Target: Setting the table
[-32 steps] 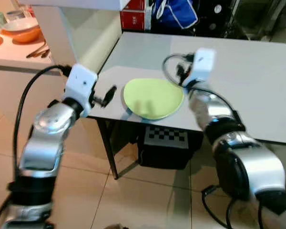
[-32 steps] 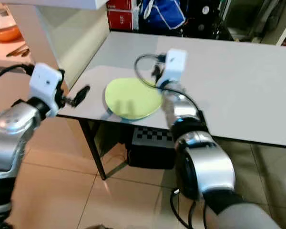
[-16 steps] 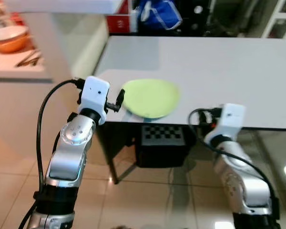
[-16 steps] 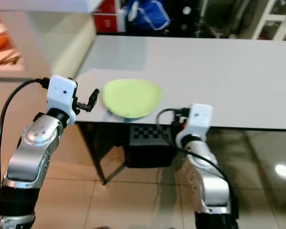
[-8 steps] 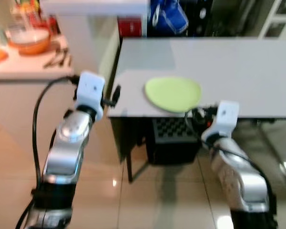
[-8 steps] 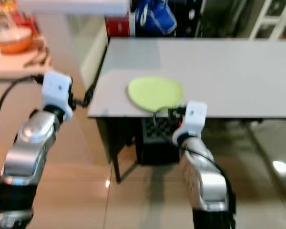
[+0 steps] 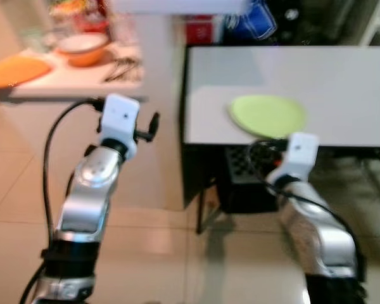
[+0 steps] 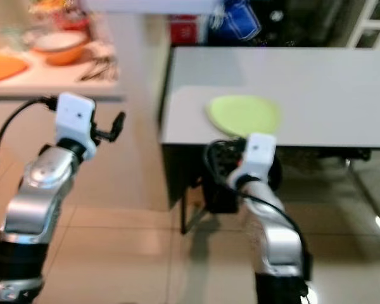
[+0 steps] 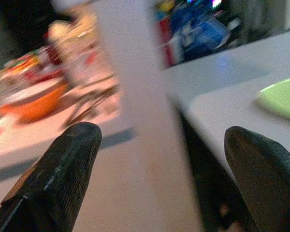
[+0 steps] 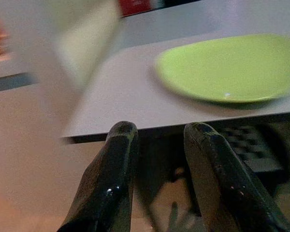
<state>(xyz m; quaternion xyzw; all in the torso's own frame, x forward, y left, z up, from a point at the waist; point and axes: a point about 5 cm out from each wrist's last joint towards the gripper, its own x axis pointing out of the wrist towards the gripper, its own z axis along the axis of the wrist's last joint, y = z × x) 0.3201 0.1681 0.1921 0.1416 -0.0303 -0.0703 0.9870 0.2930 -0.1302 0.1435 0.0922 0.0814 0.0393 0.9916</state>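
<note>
A light green plate (image 7: 266, 115) lies flat near the front left corner of the white table (image 7: 342, 76). In the right wrist view the plate (image 10: 227, 67) is ahead of and above my right gripper (image 10: 162, 130), whose fingers (image 10: 117, 159) are close together with nothing between them, just below the table's front edge. My right arm's wrist block (image 7: 301, 151) hangs in front of that edge. My left gripper (image 7: 153, 123) is raised in the gap between table and counter; its fingers (image 9: 70, 159) stand wide apart and empty.
A counter (image 7: 63, 85) at the left carries an orange bowl (image 7: 82, 45), an orange plate (image 7: 16, 69) and dark cutlery (image 7: 119, 68). A black box (image 7: 240, 183) sits under the table. Tiled floor (image 7: 152, 253) stretches below. The pictures are blurred.
My right gripper has drawn back from the plate to below the table edge, and the plate stays on the table. The camera has swung left, showing more of the counter.
</note>
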